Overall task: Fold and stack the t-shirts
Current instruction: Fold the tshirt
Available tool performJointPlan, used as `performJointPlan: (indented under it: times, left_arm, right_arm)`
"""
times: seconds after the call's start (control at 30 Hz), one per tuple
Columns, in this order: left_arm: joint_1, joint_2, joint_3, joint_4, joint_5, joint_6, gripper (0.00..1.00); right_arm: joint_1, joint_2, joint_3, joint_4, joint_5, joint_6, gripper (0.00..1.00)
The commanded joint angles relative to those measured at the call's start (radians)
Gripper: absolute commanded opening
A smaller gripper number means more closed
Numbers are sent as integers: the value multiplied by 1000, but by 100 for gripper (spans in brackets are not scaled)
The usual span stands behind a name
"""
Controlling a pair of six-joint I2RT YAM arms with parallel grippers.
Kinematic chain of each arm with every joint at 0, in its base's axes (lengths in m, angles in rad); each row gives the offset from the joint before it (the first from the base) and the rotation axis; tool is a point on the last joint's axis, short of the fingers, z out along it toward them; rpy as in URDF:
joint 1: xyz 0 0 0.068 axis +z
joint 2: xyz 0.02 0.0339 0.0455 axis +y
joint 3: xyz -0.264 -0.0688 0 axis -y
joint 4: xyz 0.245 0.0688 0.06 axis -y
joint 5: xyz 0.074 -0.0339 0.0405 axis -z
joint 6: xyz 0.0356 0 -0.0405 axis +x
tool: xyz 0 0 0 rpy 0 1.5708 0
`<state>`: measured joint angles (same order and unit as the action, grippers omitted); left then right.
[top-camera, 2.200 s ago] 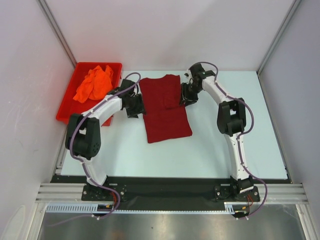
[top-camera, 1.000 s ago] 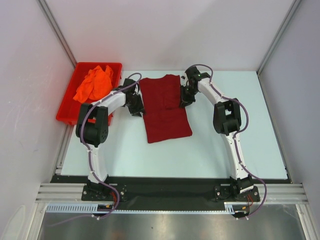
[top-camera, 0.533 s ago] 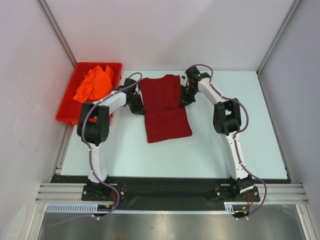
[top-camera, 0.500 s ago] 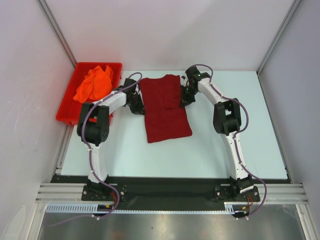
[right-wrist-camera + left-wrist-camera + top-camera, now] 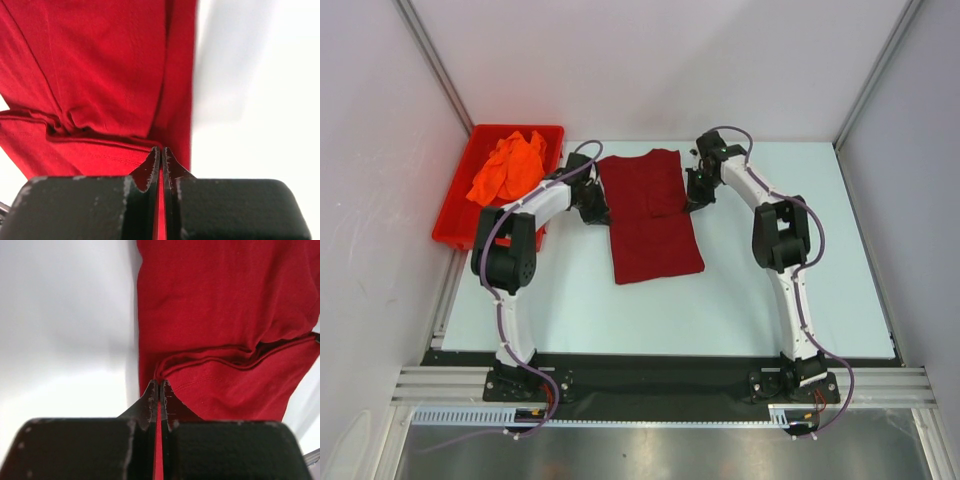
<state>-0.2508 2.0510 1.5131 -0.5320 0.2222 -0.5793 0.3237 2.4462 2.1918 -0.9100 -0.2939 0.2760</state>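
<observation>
The dark red t-shirt (image 5: 650,225) lies flat in the middle of the white table (image 5: 770,300), between the two arms. Its long sides point away from the arms, and its bottom edge is the part nearest to them.

The left end effector (image 5: 159,390) is closed tight on the left edge of the dark red t-shirt. In the left wrist view a thin strip of red cloth shows between the two black fingers. Just past the tips, a flap with a sewn hem lies folded over the rest of the shirt.

The right end effector (image 5: 161,152) is closed on the right edge of the same shirt (red cloth shows between its fingers too). A folded flap with a hem lies next to its tips as well.

The orange t-shirt (image 5: 508,165) sits in a crumpled heap inside the red bin (image 5: 448,228). The bin stands at the far left of the table, well apart from the dark red t-shirt.
</observation>
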Motion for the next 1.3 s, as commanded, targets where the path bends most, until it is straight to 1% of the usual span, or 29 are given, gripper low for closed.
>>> performJointPlan:
  times: [0.0, 0.1, 0.23, 0.33, 0.4, 0.7, 0.87, 0.93, 0.97, 1.0, 1.03, 1.07, 1.1, 1.13, 1.17, 1.2, 1.27]
  left_arm:
    - [-1, -60, 44, 44, 17, -19, 0]
    - [-1, -34, 68, 32, 19, -21, 0]
    - [-1, -6, 87, 27, 22, -21, 0]
    - [-1, 9, 90, 30, 16, -21, 0]
    - [-1, 23, 102, 3, 6, -14, 0]
    - [-1, -9, 24, 12, -34, -8, 0]
    - [-1, 4, 35, 9, -43, -5, 0]
    - [-1, 15, 44, 1, -46, -5, 3]
    - [1, 21, 45, -2, -49, -4, 7]
    - [-1, 23, 51, -9, -56, -4, 23]
    - [-1, 18, 53, -11, -75, -4, 31]
    - [-1, 9, 41, -7, -84, -2, 36]
    - [-1, -15, 33, -3, -92, -5, 50]
    - [-1, -31, 27, -2, -104, -7, 57]
    - [-1, -47, 16, -11, -113, -10, 61]
    - [-4, -67, 6, -13, -121, -11, 72]
    - [-16, -146, -22, -17, -150, -7, 75]
  right_arm:
    - [-23, -116, -52, 48, 24, 6, 0]
    - [-29, -119, -55, 65, 10, 8, 0]
    - [-31, -72, 14, 28, -5, -3, 0]
    - [-34, -44, 36, 20, -11, -4, 0]
    - [-37, -20, 48, 16, -25, -9, 0]
    - [-40, 5, 49, 16, -53, -17, 0]
    - [-49, 16, 59, 14, -59, -14, 1]
    - [-51, 23, 66, 11, -65, -14, 1]
    - [-51, 30, 78, 7, -68, -15, 3]
    - [-51, 34, 91, -1, -73, -18, 6]
    - [-51, 40, 100, -19, -70, -21, 14]
    - [-52, 49, 112, -35, -62, -23, 29]
    - [-55, 47, 121, -52, -50, -20, 34]
    - [-57, 40, 121, -59, -44, -18, 38]
    - [-58, 24, 121, -73, -30, -15, 49]
    - [-58, 4, 106, -95, 10, -8, 56]
    - [-61, -38, 68, -102, 42, 0, 65]
